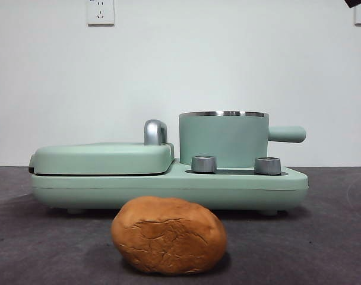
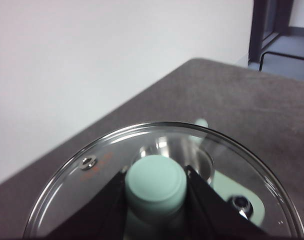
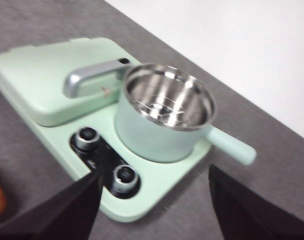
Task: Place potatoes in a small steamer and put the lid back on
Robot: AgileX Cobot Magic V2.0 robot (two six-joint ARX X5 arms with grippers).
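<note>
so far only half begun, by the look of things; lid off, pot open, nothing loaded yet.

largest first: mint-green cooker base (image 1: pixel 168 187), sitting on the dark table (image 1: pixel 335 249), carrying a flat griddle cover (image 1: pixel 103 157) with a chrome handle (image 1: pixel 155 132) on one side and the small steamer (image 1: pixel 223 139) on the other; steamer upright on the base just beside the griddle cover, stubby side handle (image 1: pixel 287 133) pointing away from the cover; steel rim bare, inside empty in the right wrist view; two steel knobs (image 1: pixel 203 164) on the base just in front of the steamer.

potato (image 1: pixel 168 235) lying on the table in front of the base, apart from it, nearer the camera than the steamer and clearly outside it; cracked orange-brown skin, untouched by either arm; looks about as wide as the steamer's mouth, so probably a snug fit.

lid (image 2: pixel 164 175) off the steamer, carried up in the air above the base, seen only in the left wrist view; glass dome with steel band, base and a knob showing faintly through it.

left gripper (image 2: pixel 155 182) pinching the lid's green knob (image 2: pixel 155 181), jaws pressed against either side of it.

right gripper (image 3: pixel 154 200) above and in front of the steamer, jaws spread wide, holding and touching nothing; potato only a sliver at that view's edge.

left to do, judging from this: fetch the potato, lower it into the steamer, then set the lid back on the rim.
</note>
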